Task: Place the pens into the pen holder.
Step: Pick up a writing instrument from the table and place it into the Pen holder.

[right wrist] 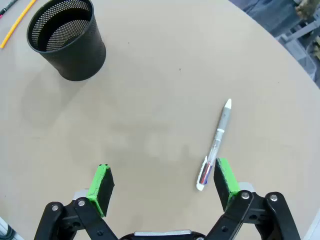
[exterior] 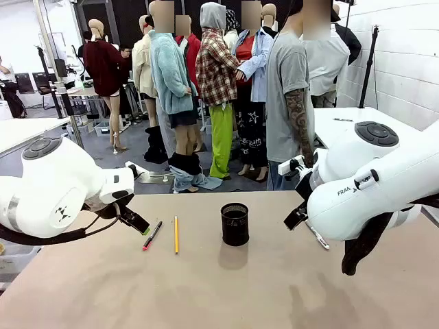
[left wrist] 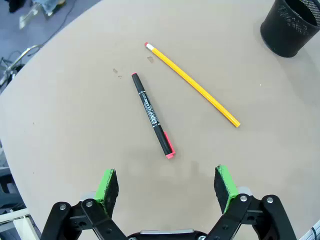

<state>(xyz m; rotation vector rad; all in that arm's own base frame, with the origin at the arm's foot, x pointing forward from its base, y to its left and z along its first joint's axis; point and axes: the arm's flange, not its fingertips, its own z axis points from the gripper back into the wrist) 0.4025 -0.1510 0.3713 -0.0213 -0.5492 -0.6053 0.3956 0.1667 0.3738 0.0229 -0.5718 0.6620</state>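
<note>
A black mesh pen holder (exterior: 234, 224) stands upright mid-table, also at the upper right of the left wrist view (left wrist: 291, 26) and upper left of the right wrist view (right wrist: 68, 40). To its left lie a yellow pencil (exterior: 175, 234) (left wrist: 192, 84) and a black pen with a pink-red end (exterior: 152, 235) (left wrist: 152, 115). My left gripper (left wrist: 167, 186) hovers open just short of that pen's red end. A white-grey pen (right wrist: 215, 144) (exterior: 317, 236) lies right of the holder, its near end beside the right finger (right wrist: 224, 177) of my open right gripper (right wrist: 162, 184).
The tan table (exterior: 219, 288) has a straight far edge. A person in a grey shirt (exterior: 288, 103) stands at the far side, with a white table (exterior: 343, 127) behind. The bulky right arm (exterior: 370, 185) hangs over the table's right part.
</note>
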